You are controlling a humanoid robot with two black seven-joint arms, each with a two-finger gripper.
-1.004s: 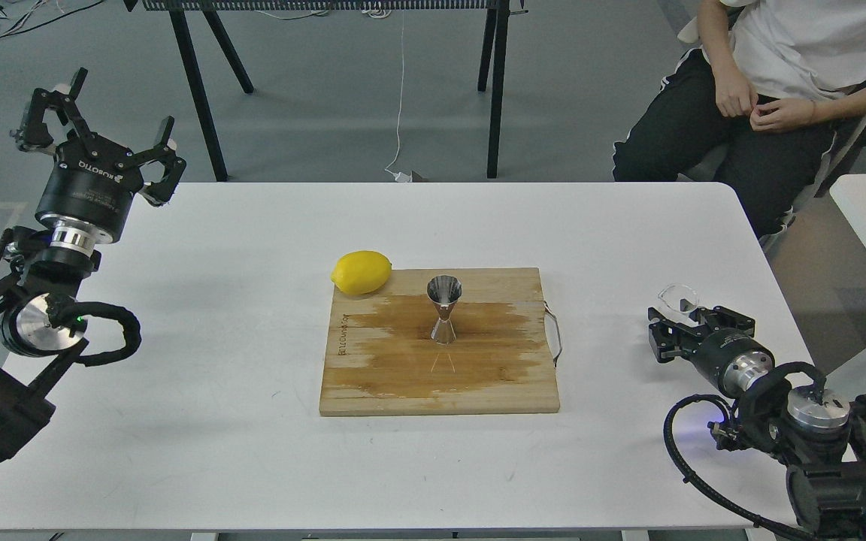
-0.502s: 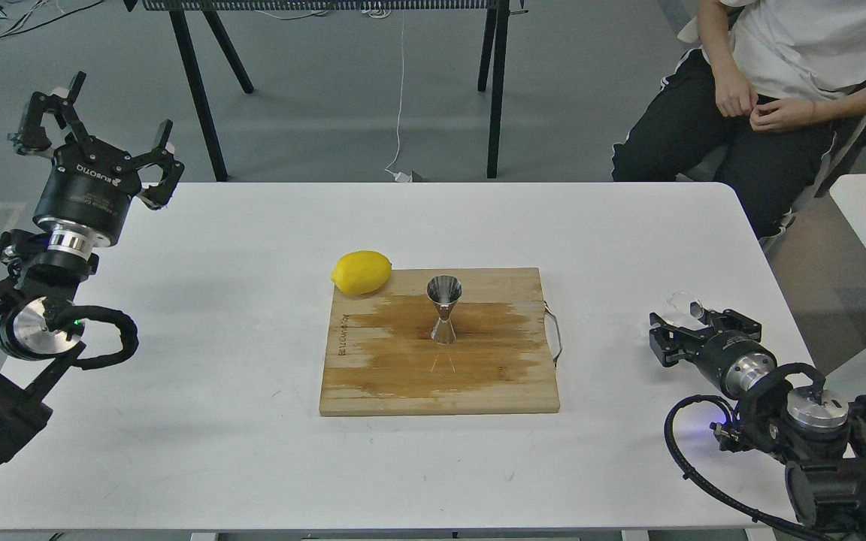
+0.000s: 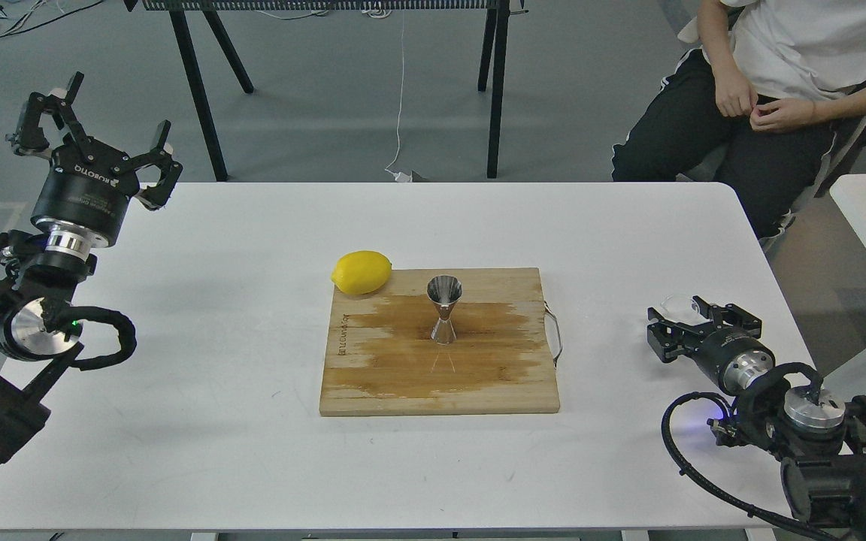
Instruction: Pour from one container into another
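The steel hourglass jigger (image 3: 444, 309) stands upright in the middle of a wet wooden cutting board (image 3: 373, 376), its open upper cone facing up. At the table's right edge, low over the tabletop, my right gripper (image 3: 682, 310) is shut on the small clear glass cup (image 3: 675, 303). The cup shows only faintly between the fingers, and I cannot make out any contents. My left gripper (image 3: 102, 124) is raised at the far left corner of the table, open and holding nothing.
A yellow lemon (image 3: 361, 272) rests against the board's far left corner. The board has a metal handle (image 3: 554, 334) on its right side. A seated person (image 3: 764, 98) is beyond the table's far right corner. Black table legs (image 3: 200, 98) stand behind.
My right gripper has shifted slightly. My left gripper has edged slightly to the left.
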